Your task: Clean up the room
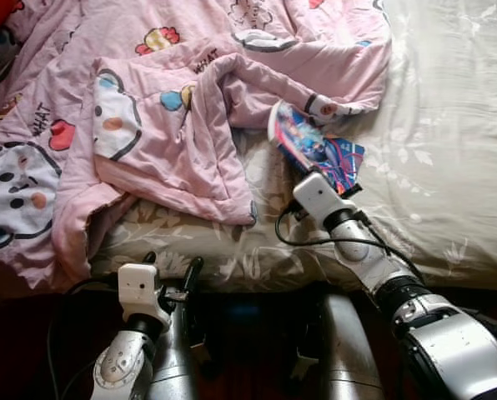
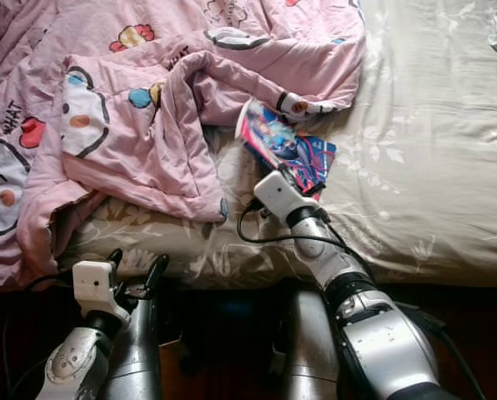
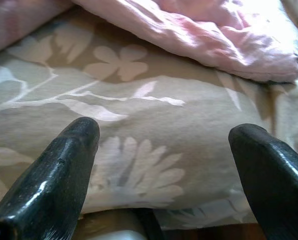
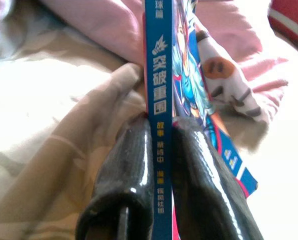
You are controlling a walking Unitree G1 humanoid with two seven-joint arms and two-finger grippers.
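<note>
A thin comic book (image 1: 319, 150) with a blue and red cover lies tilted on the bed beside the pink quilt (image 1: 173, 108). My right gripper (image 4: 161, 135) is shut on the book, and the blue spine (image 4: 159, 75) with Chinese writing runs between its two black fingers. The right arm (image 1: 348, 229) reaches over the bed's front edge. My left gripper (image 1: 172, 265) is open and low at the front edge of the bed. In the left wrist view its fingers (image 3: 64, 165) stand wide apart before the floral sheet (image 3: 139, 130).
The pink cartoon quilt is bunched over the left and back of the bed. The beige floral sheet (image 1: 449, 150) is bare on the right. A dark floor (image 1: 248, 333) lies below the bed's edge. A red cushion (image 4: 289, 17) lies past the quilt.
</note>
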